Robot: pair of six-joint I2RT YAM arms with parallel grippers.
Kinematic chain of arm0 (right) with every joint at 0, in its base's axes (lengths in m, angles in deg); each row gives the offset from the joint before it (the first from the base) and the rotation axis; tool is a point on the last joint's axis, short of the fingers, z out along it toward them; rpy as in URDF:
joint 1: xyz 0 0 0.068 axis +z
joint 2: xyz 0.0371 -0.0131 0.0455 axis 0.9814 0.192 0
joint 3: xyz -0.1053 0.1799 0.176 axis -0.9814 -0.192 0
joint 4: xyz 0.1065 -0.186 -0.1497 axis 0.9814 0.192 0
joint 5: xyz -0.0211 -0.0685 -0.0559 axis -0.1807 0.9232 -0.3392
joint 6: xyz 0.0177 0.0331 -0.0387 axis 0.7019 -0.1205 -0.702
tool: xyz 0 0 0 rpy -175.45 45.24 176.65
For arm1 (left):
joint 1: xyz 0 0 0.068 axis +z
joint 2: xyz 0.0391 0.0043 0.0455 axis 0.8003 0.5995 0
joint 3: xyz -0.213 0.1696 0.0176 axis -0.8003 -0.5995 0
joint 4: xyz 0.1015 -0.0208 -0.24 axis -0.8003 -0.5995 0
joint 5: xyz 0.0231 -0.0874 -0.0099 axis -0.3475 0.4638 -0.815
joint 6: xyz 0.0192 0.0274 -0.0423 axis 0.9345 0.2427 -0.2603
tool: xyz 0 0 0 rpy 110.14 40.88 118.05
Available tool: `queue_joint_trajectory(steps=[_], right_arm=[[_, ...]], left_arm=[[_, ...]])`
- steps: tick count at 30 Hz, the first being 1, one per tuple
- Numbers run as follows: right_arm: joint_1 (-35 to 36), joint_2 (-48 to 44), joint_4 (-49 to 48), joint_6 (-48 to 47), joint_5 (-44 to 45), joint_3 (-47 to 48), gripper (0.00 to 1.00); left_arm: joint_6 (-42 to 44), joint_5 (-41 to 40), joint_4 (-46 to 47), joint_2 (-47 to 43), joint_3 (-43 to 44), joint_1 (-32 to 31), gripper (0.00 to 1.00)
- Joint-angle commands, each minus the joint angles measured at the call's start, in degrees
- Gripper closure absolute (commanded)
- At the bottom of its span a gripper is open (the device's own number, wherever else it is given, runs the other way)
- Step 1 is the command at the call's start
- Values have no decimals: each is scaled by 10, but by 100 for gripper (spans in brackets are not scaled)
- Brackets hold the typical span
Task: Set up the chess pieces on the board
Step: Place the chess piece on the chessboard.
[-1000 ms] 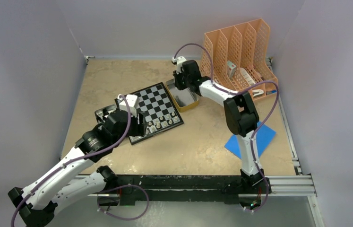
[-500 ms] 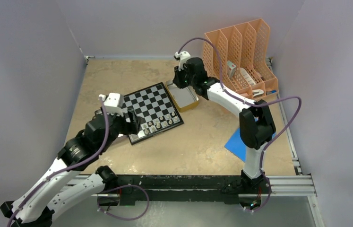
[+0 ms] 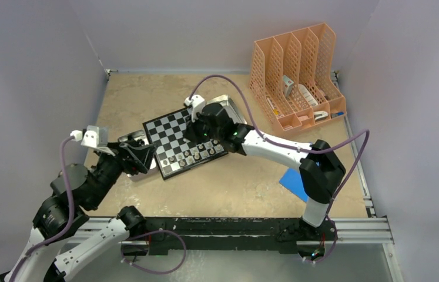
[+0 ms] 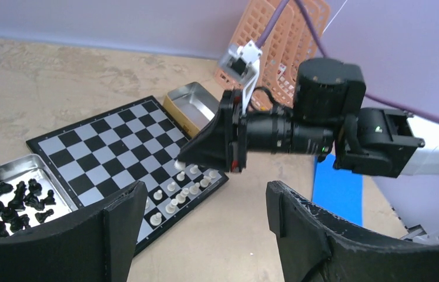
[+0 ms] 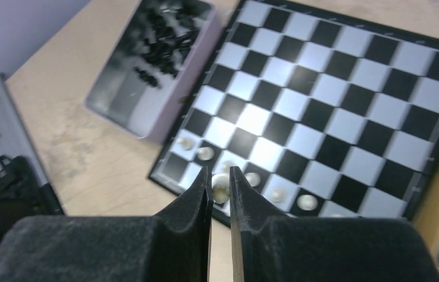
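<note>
The board (image 3: 173, 132) lies at mid-table, with several pale chess pieces (image 3: 196, 155) standing on its near rows. Over those rows hangs my right gripper (image 5: 221, 176), shut on one pale piece (image 5: 221, 187); from the left wrist view that piece (image 4: 180, 166) shows at its tip. Black chess pieces (image 4: 14, 197) lie in a metal tray (image 4: 58, 176) by the board's left edge. My left gripper (image 4: 205, 217) stands open and empty above bare table off the board's near corner. In the top view the left gripper (image 3: 148, 157) is left of the board.
A gold tin (image 4: 193, 106) sits beyond the board's right side. An orange file rack (image 3: 296, 64) stands at the back right. A blue sheet (image 3: 290, 179) lies near my right arm's base. Walls close in the table on three sides.
My left arm has drawn back to the left, off the board, its jaws widening. My right arm has swung from the gold tin to over the board's near rows.
</note>
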Motion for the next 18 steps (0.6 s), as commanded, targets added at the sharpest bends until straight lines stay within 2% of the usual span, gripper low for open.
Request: queue_joint_trajectory(steps=[1, 7, 18], right_arm=[[43, -6, -35, 33, 11, 15, 89], [95, 18, -31, 46, 38, 33, 89], [144, 72, -50, 54, 97, 51, 87]], left_arm=[[-3, 9, -15, -21, 34, -3, 26], [-10, 4, -28, -40, 52, -3, 26], [-10, 2, -28, -43, 58, -3, 27]])
